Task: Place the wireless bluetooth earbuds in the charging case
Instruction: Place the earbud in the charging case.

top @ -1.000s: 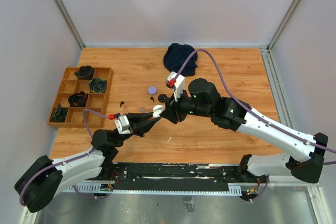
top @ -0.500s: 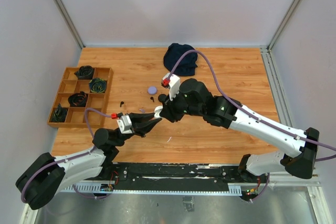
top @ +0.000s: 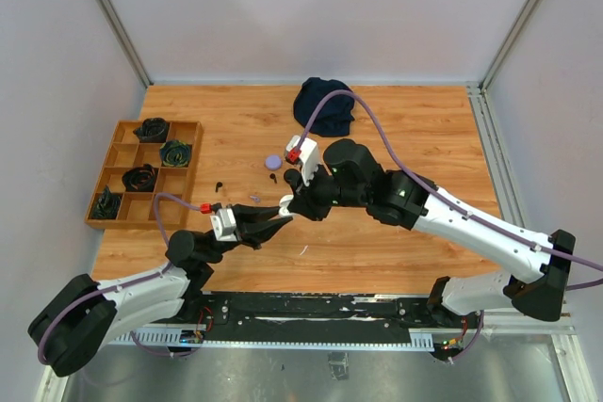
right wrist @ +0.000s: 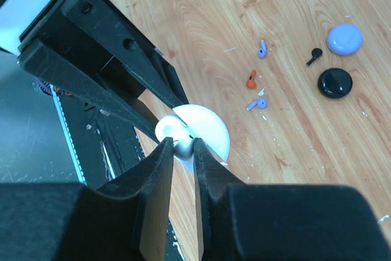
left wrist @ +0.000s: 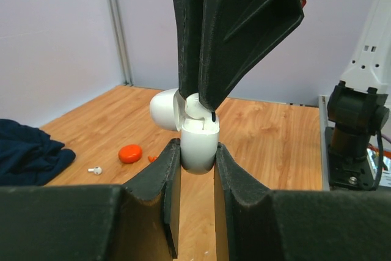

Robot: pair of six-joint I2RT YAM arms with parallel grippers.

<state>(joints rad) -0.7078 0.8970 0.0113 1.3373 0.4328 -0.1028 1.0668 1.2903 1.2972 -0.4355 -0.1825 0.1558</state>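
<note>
Seating the first one, by the look: your right fingers (right wrist: 156, 169) pinch the white earbud (right wrist: 182, 146) at the mouth of the open white case (left wrist: 198, 145), clamped in your left fingers (left wrist: 160, 178) above the counter (left wrist: 269, 139). /K

Agreed. Left for you: purple earbuds (right wrist: 262, 47), red-orange earbud (right wrist: 251, 80), black earbuds (right wrist: 314, 56) loose beside the shut purple case (right wrist: 344, 38) and black case (right wrist: 335, 82). /M

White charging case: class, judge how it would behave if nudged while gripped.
The white charging case looks glossy and rounded, so it may slip or twist in the left gripper. Its open lid would probably swing if knocked by the white earbud.
</note>
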